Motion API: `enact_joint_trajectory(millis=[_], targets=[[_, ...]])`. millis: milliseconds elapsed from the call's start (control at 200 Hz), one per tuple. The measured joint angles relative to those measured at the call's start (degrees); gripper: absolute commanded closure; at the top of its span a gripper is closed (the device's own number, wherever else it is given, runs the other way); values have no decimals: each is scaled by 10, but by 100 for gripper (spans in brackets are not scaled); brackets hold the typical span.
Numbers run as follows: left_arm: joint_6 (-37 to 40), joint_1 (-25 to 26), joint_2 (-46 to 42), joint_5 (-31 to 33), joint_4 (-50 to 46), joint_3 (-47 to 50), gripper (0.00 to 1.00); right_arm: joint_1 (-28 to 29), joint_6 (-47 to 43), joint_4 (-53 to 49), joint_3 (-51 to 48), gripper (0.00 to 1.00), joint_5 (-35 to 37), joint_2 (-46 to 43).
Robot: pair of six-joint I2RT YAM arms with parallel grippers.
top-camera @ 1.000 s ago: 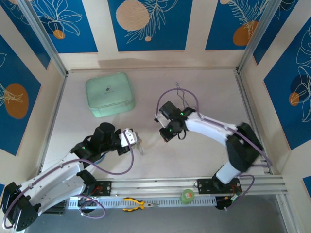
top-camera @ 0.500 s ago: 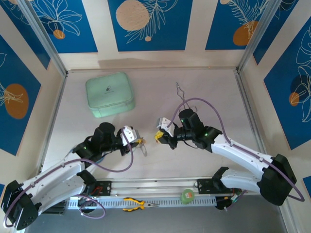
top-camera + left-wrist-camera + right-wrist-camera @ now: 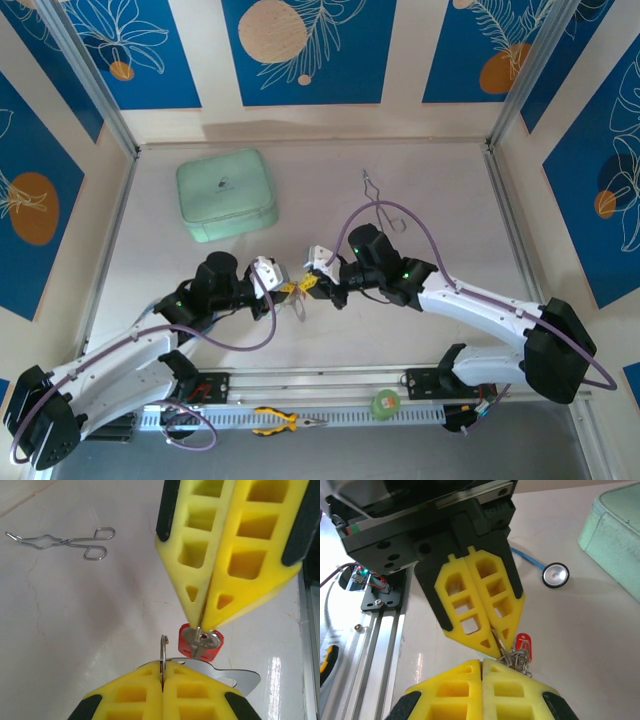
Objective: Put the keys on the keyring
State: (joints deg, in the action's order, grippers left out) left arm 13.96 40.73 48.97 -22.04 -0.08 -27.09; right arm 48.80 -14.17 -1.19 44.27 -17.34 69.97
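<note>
A mint-green case [image 3: 226, 193] sits shut at the far left of the table [image 3: 450, 190], its contents hidden. At mid-table the two grippers meet tip to tip. The left gripper [image 3: 162, 672] is pressed together on the keyring [image 3: 163, 651], which stands upright and edge-on. The right gripper [image 3: 201, 625] pinches a red-tagged key [image 3: 200, 642], its length in line with the fingers and its end just beside the keyring.
</note>
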Motion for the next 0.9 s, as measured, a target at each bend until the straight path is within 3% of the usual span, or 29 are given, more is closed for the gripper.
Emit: enact_joint_trajectory(millis=[900], targets=[[-2,0,14,0,9,1,100,0,31,37,0,100,19,19]])
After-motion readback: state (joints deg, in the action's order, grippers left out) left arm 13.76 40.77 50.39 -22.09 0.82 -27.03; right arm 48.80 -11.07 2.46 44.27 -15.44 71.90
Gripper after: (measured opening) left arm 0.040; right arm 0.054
